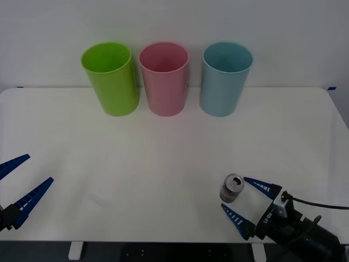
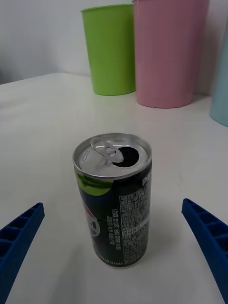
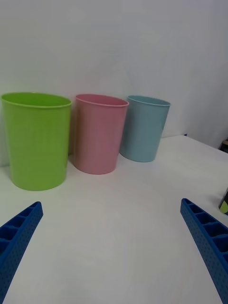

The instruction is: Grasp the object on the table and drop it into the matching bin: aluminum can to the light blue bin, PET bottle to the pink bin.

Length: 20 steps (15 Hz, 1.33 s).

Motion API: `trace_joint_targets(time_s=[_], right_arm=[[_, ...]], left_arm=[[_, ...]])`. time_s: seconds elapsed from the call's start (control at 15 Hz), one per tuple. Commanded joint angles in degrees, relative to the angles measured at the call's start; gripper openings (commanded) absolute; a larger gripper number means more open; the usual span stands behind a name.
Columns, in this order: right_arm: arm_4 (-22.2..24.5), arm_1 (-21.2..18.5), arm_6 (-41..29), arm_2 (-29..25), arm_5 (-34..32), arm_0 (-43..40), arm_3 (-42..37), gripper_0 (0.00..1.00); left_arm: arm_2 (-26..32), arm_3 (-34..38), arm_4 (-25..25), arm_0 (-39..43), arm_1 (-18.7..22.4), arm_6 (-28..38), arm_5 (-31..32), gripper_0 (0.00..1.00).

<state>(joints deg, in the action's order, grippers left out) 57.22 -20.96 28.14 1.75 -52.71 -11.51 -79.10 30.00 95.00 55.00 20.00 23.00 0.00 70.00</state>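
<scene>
The 2 blue fingers of the right gripper (image 1: pixel 241 206) are spread wide apart, 1 on each side of the aluminum can (image 1: pixel 232 188), and neither finger touches it. In the right wrist view the can (image 2: pixel 115 199) stands upright between the 2 ribbed fingers (image 2: pixel 19 237), with a clear gap on both sides. Its top is already opened, the pull-tab is lifted, and the label is dark with small print and a green patch near the rim.

The can stands on the white table (image 1: pixel 163 164), near the front edge on the robot's right side, well apart from the bins.

At the far edge of the table 3 tall bins stand in a row, all upright. The lime green bin (image 1: pixel 110 79) is on the left, the pink bin (image 1: pixel 164 78) is in the middle, and the light blue bin (image 1: pixel 224 78) is on the right. The green and pink bins are just beside each other, and the light blue one stands a little more apart.

The left gripper (image 1: pixel 16 183) hangs high over the front left corner of the table, its fingers also open, holding nothing.
</scene>
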Motion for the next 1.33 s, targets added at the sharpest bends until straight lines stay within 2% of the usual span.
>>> trace_joint_targets(time_s=[0.07,0.87,0.93,1.0,1.07,1.33], right_arm=[[-0.1,0.4,0.2,1.4,2.3,0.8,0.0,1.0],[-0.1,1.2,0.3,4.8,7.8,3.1,0.0,1.0],[-0.1,1.2,0.4,4.8,7.8,3.2,0.0,0.91],[-0.1,1.2,0.5,4.8,7.8,3.2,0.0,0.14],[-0.1,1.2,0.5,4.8,8.0,3.2,0.0,0.0],[-0.1,1.2,0.3,4.8,8.0,3.3,0.0,0.0]], left_arm=[[0.0,0.0,0.0,0.0,0.0,0.0,0.0,1.0],[0.0,0.0,0.0,0.0,0.0,0.0,0.0,1.0],[0.0,0.0,0.0,0.0,0.0,0.0,0.0,1.0],[0.0,0.0,0.0,0.0,0.0,0.0,0.0,1.0],[0.0,0.0,0.0,0.0,0.0,0.0,0.0,1.0],[0.0,0.0,0.0,0.0,0.0,0.0,0.0,1.0]])
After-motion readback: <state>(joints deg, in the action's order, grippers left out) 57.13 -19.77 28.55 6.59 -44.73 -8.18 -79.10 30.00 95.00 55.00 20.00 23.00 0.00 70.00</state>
